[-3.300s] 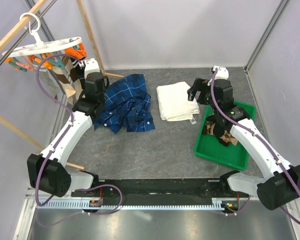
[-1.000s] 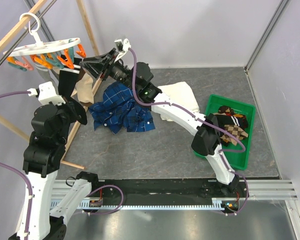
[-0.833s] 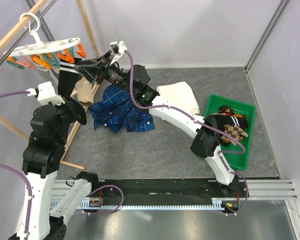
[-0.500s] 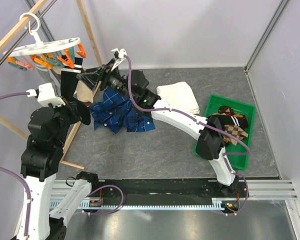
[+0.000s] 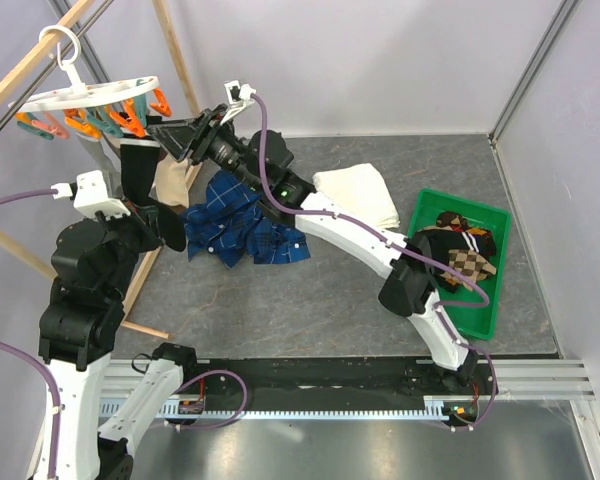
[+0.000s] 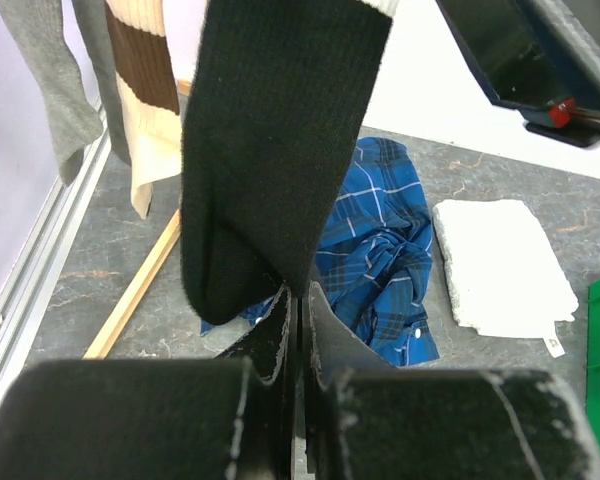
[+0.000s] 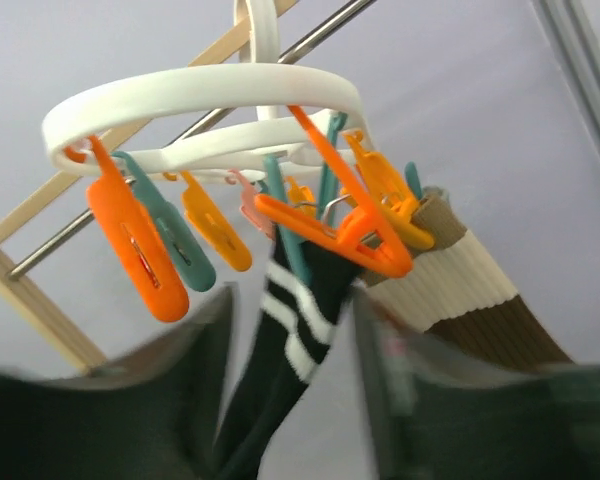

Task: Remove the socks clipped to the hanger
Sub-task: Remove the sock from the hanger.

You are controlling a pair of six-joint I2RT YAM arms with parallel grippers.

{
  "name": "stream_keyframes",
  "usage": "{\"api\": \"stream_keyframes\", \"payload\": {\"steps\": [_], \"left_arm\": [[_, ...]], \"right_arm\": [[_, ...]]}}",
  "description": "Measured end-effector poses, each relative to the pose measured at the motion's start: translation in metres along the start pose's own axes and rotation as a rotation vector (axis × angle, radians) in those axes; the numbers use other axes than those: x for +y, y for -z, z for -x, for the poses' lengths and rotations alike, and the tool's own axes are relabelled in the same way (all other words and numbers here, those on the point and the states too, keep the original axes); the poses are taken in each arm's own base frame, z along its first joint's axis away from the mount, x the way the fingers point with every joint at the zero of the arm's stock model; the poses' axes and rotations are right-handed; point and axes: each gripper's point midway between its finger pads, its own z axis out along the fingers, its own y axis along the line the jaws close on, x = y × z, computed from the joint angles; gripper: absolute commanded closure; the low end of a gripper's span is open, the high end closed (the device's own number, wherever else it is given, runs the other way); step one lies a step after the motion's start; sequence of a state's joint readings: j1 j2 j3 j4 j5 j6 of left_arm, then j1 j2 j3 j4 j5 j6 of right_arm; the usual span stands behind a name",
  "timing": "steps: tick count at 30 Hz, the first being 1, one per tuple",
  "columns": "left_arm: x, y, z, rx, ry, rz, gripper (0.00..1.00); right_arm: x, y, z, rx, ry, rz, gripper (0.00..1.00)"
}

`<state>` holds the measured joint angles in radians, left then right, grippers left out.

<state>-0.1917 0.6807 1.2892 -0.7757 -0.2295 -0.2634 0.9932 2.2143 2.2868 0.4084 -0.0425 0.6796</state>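
Three socks, a grey sock (image 6: 50, 80), a beige-and-brown sock (image 6: 145, 100) and a black sock (image 6: 270, 150), hang clipped to the white hanger (image 7: 200, 100) above the worktop's (image 5: 330, 290) far-left corner. The right pincer (image 7: 292, 330) stands open astride the black sock's cuff; the left pincer (image 6: 300, 300) is closed on its heel.

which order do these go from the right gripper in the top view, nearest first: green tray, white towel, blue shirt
From the right gripper, raised beside the hanger:
1. blue shirt, left of centre, just beneath the reaching arm.
2. white towel, centre.
3. green tray, far right.
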Motion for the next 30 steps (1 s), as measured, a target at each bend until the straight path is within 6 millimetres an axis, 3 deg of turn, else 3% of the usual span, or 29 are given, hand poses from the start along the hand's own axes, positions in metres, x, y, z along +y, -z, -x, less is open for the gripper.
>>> {"api": "stream_keyframes", "payload": {"steps": [5, 8, 17, 23, 25, 28, 30], "left_arm": [[0.001, 0.000, 0.000, 0.001, -0.001, 0.006, 0.98], [0.005, 0.000, -0.001, 0.004, -0.003, 0.030, 0.98], [0.025, -0.001, -0.001, -0.005, -0.007, 0.141, 0.98], [0.038, 0.003, 0.011, -0.032, -0.007, 0.225, 0.98], [0.042, 0.005, 0.015, -0.047, -0.005, 0.248, 0.98], [0.046, 0.006, 0.017, -0.055, -0.005, 0.272, 0.98], [0.047, 0.005, 0.016, -0.050, -0.007, 0.281, 0.98]], "right_arm": [[-0.015, -0.009, -0.012, -0.003, 0.006, -0.021, 0.77], [-0.023, -0.008, -0.022, 0.019, 0.017, -0.037, 0.82], [-0.010, -0.007, -0.041, 0.057, 0.128, -0.023, 0.83], [0.035, -0.008, -0.051, 0.071, 0.201, 0.034, 0.76], [0.049, -0.008, -0.051, 0.061, 0.219, 0.051, 0.66], [0.060, -0.006, -0.054, 0.069, 0.238, 0.061, 0.55], [0.061, -0.004, -0.056, 0.079, 0.251, 0.056, 0.55]]}}
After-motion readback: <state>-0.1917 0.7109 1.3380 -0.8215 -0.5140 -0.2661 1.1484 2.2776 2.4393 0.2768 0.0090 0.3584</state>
